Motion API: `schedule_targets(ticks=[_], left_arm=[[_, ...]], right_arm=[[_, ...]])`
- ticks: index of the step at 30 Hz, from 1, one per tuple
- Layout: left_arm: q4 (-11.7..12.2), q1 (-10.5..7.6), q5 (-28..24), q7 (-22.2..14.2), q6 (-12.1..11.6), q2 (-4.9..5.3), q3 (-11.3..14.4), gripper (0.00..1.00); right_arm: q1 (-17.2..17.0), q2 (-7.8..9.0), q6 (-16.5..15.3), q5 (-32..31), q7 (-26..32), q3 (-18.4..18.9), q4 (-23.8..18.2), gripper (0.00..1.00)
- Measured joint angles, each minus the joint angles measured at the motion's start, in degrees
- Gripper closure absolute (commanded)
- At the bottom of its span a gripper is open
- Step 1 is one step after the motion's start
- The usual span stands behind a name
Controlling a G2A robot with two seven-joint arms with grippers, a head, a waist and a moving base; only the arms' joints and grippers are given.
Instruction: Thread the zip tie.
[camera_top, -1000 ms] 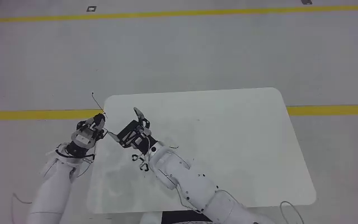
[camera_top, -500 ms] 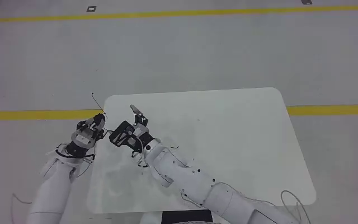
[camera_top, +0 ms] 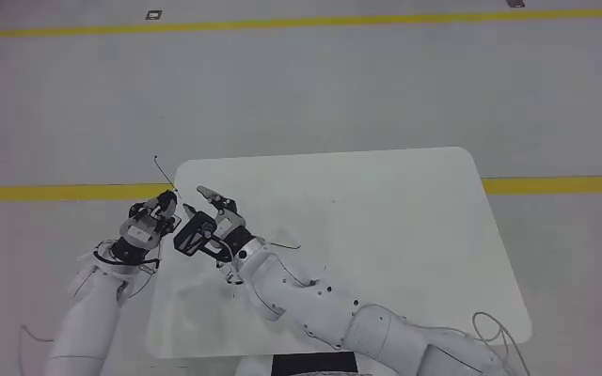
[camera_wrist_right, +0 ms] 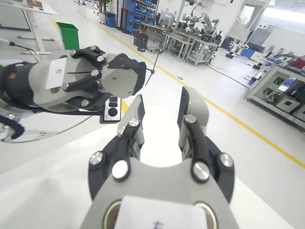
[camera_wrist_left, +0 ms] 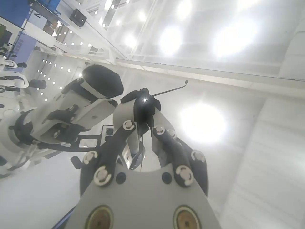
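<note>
Zip tie (camera_wrist_left: 169,91) is pinched in the clenched left gripper (camera_wrist_left: 145,101) at the table's (camera_top: 376,188) left edge; the open, empty right gripper (camera_wrist_right: 162,103) beside it should line up squarely before closing

Print in 2 spots, right wrist view. White rectangular paper sticker (camera_wrist_right: 56,72) on the grey housing of the left gripper (camera_wrist_right: 141,72): one black CJK char, turned sideways to the cam. Second white paper sticker (camera_wrist_right: 162,215) on the grey base of the right gripper (camera_wrist_right: 162,101) - its black char is cut by the frame edge, not legible. No nos. or logos legible.
</note>
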Motion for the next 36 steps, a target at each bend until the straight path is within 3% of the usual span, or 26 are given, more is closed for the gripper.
schedule_targets(ticks=[19, 26, 36], left_arm=[[0.0, 0.00, 0.0, 0.0, 0.0, 0.00, 0.0, 1.00], [0.0, 0.00, 0.0, 0.0, 0.0, 0.00, 0.0, 1.00], [0.0, 0.00, 0.0, 0.0, 0.0, 0.00, 0.0, 1.00]], right_arm=[[0.4, -0.25, 0.0, 0.0, -1.4, -1.7, -0.5, 0.74], [1.1, -0.80, 0.0, 0.0, -1.4, -2.1, 0.3, 0.81], [1.7, -1.81, 0.0, 0.0, -1.3, -2.2, 1.9, 0.82]])
